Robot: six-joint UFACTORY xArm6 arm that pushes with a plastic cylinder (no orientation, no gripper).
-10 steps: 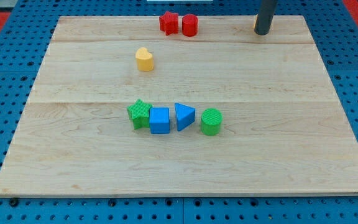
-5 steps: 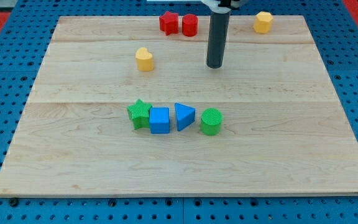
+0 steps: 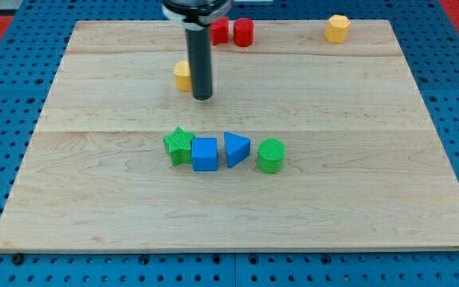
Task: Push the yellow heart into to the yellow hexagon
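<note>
- My tip (image 3: 202,97) is down on the wooden board (image 3: 373,199), in the upper half, left of centre.
- The rod rises straight up from the tip and leaves the view at the top edge.
- The yellow heart (image 3: 182,76) sits just to the view's left of the rod. Its right side is hidden behind the rod, so I cannot tell whether rod and block are touching.
- The tip's end lies slightly below and to the right of the heart.
- The yellow hexagon (image 3: 337,28) is far off at the view's upper right, near the board's top edge, well apart from heart and tip.
- No pincer on this arm, only the bare rod; it holds nothing.
- Red pair at the top edge: one red block (image 3: 220,30) partly hidden by the rod, shape not readable; beside it, to the right, a red cylinder.
- Middle row, left to right: green star (image 3: 179,145), blue cube (image 3: 205,154), blue triangle (image 3: 236,148), green cylinder (image 3: 270,155).
- The star and cube touch, the triangle is just beside the cube, and the cylinder stands close to the triangle's right.
- The row lies below the tip, apart from it.
- A blue pegboard (image 3: 6,96) surrounds the board on all sides.
</note>
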